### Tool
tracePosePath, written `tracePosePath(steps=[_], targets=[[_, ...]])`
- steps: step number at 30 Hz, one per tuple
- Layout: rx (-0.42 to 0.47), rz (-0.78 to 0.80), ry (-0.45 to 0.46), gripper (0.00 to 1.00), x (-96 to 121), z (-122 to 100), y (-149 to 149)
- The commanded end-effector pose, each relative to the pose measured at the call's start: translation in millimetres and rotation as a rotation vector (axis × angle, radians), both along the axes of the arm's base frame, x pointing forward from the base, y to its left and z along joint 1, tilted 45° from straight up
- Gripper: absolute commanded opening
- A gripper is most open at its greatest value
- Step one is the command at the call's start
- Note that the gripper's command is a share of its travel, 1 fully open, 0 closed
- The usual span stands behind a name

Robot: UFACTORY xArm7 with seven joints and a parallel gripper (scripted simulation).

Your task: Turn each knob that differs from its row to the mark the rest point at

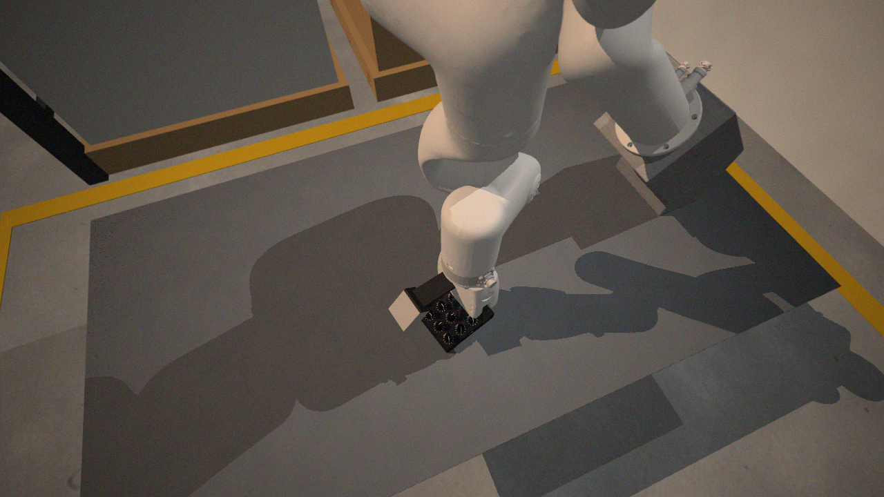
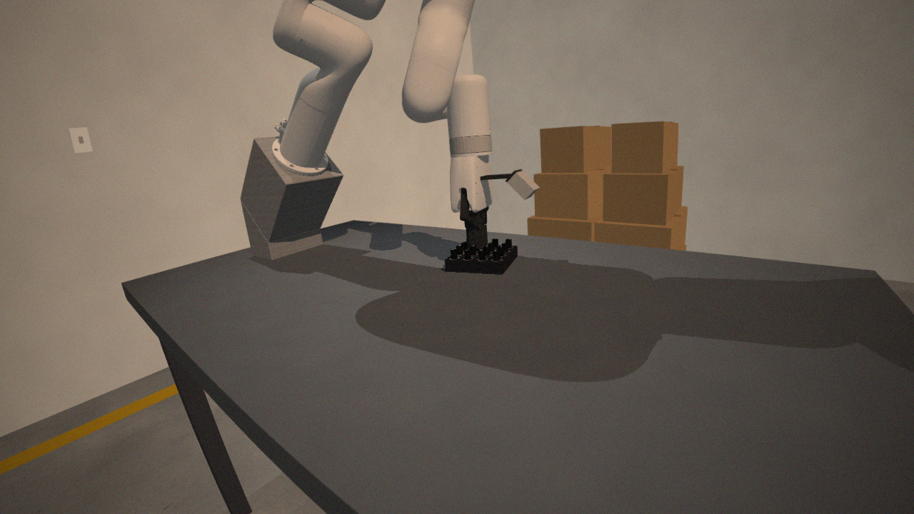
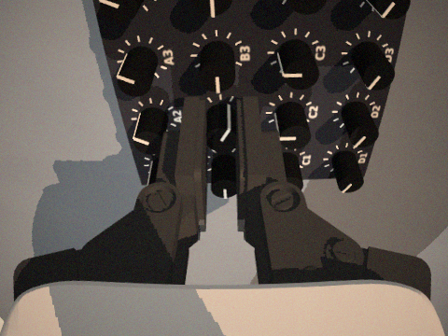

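- Counter stretches broadly toward me, its near edge well apart from the knob box.
- Jaws are clenched on knob B2, close between A2 and C2.
- Labels A3, B3, C3, C2, D2 read sideways in the wrist view.
- Cartons stand beyond the counter.

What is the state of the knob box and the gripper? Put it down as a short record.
gripper: closed on knob B2
B2 line: slanted in the wrist view
knob B3 line: straight down in that view, unlike B2's
B2 name: hidden behind the fingers
knob box: on the table
box feet: cannot tell
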State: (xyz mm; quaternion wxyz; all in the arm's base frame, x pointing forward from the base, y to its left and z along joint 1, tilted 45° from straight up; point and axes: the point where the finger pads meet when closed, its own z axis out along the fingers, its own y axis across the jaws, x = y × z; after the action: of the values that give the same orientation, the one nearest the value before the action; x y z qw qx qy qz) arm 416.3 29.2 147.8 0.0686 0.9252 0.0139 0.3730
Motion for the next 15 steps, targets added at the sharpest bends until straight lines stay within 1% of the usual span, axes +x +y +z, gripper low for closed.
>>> tracePosePath(steps=[1, 15], targets=[[-0.006, 0.007, 0.000, 0.08, 0.2, 0.4, 0.1], [-0.063, 0.065, 0.009, 0.08, 0.2, 0.4, 0.1]])
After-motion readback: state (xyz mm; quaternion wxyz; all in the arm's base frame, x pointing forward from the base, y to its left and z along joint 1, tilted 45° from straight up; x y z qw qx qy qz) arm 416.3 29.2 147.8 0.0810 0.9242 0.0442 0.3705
